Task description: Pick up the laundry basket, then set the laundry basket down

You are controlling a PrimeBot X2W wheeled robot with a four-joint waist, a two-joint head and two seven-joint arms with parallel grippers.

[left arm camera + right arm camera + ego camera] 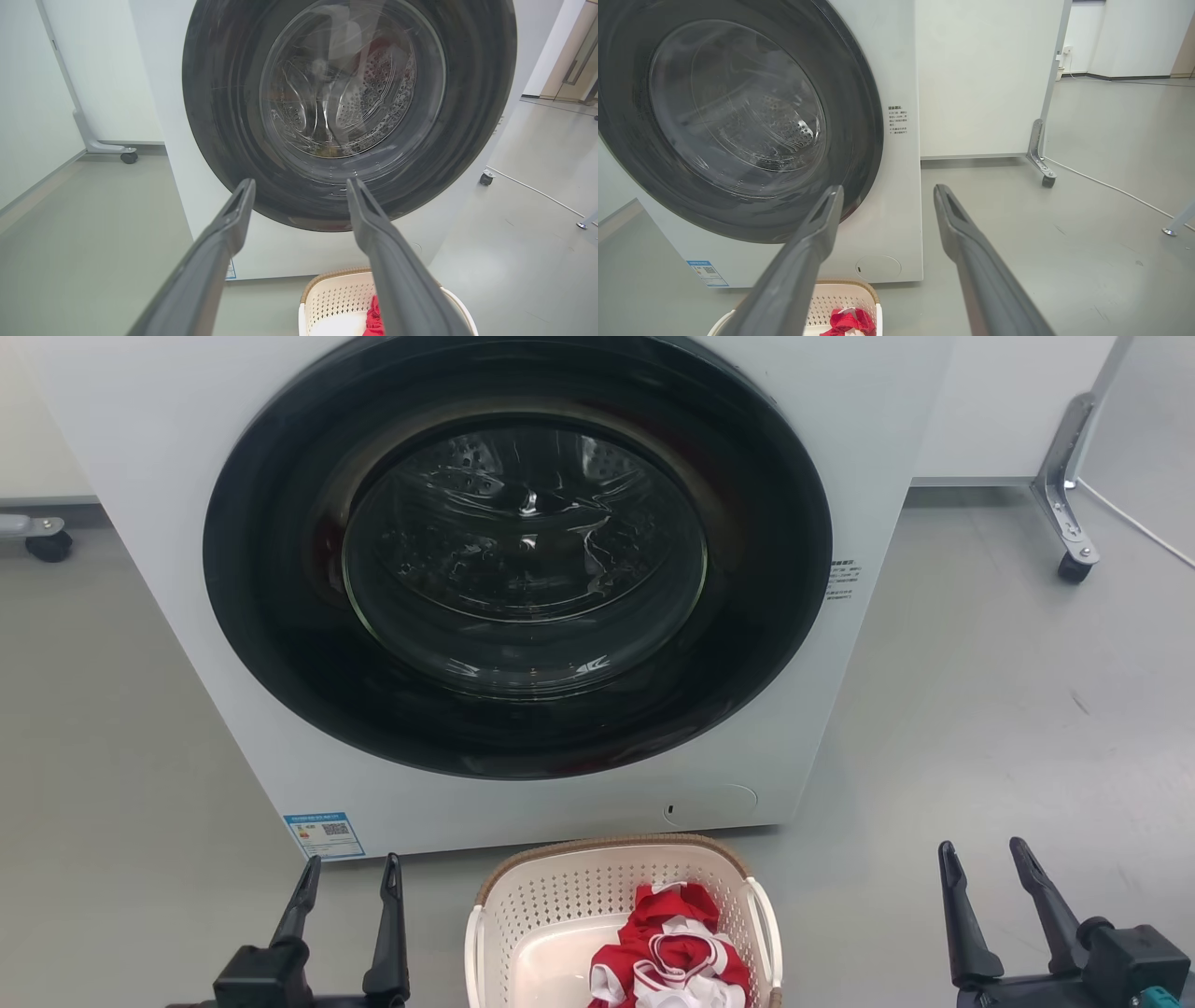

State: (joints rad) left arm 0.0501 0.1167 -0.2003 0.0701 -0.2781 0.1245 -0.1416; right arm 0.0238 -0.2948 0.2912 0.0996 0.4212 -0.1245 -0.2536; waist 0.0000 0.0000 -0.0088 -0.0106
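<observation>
A white washer (523, 569) stands ahead, its round dark door shut and the steel drum showing through the glass. Grey floor (980, 709) spreads around it. Behind it on the right stands a white panel (1008, 401) on a metal foot with a caster (1074, 567), and a pale cable (1139, 527) runs across the floor nearby.

The basket (560, 896) sits on the floor just in front of the washer, below the door and between the two hands, touched by neither. Its brown rim faces the washer and its white handles lie at either side.

The left hand (352, 863) hangs left of the basket, fingers apart and empty. The right hand (982, 847) hangs farther off on the right, its fingers likewise spread with nothing between them.

A red and white cloth (677, 943) lies crumpled in the basket's right half. A small blue sticker (323, 833) marks the washer's lower left corner.
</observation>
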